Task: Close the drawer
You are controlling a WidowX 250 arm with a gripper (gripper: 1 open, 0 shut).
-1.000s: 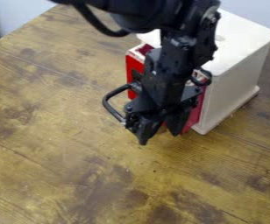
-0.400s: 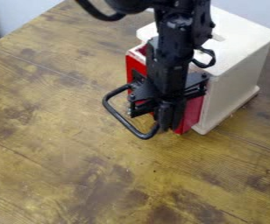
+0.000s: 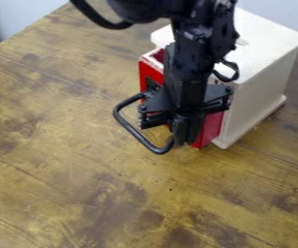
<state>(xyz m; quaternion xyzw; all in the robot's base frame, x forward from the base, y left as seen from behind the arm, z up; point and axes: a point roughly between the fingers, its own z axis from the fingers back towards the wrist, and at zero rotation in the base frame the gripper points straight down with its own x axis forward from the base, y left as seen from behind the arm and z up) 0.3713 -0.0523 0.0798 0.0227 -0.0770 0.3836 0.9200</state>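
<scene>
End effector (image 3: 178,139) shifted onto drawer (image 3: 152,76) handle (image 3: 130,126); cabinet (image 3: 271,68) behind.

Black arm (image 3: 191,48) vertical, pincer (image 3: 182,131) closed

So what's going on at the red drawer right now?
The arm reaches straight down in front of the cream-white cabinet, with its gripper shut and low beside the drawer, right at the black loop handle. The arm hides the contact, so I can't tell whether the gripper actually grips the handle. The drawer's red front sits slightly proud of the cabinet, so it does not look fully closed yet.
</scene>
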